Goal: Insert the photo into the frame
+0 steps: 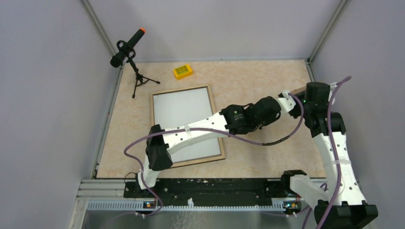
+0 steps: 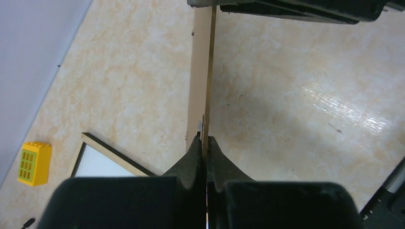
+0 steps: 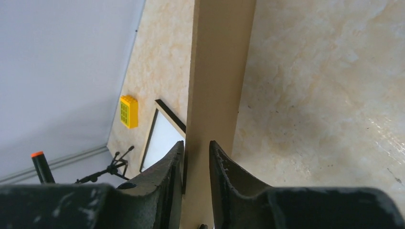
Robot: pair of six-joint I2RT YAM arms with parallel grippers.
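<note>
Two claws meet at the brown backing sheet (image 2: 199,71), which hangs on edge toward the right edge of the table (image 1: 248,81), held up off it. Our left gripper (image 2: 204,143) is pinched tight on the sheet's thin edge, its fingers pressed together with only the board between them. Our right gripper (image 3: 197,150) stands narrow about the same sheet at its other end; we cannot tell whether its pads actually press.

The frame (image 1: 153,112) lies flat nearer the left edge, light wood side up. The photo (image 1: 181,107) sits inside it with its white back showing. By our reading the print is in and the backing is the step in hand. A yellow brick (image 1: 183,71) and a microphone on its tripod (image 1: 128,47) sit toward the far-left corner, apart from the frame.

To do this well we should move both arms as one, so the thin board neither bows nor twists between the two holds. We judge it needs turning from upright to flat before it comes down, its long sides parallel to the frame's. Setting one edge into the recess first and then lowering the rest should keep the photo from sliding. Our left arm crosses over the frame, so we should mind its cable as the sheet travels left.
</note>
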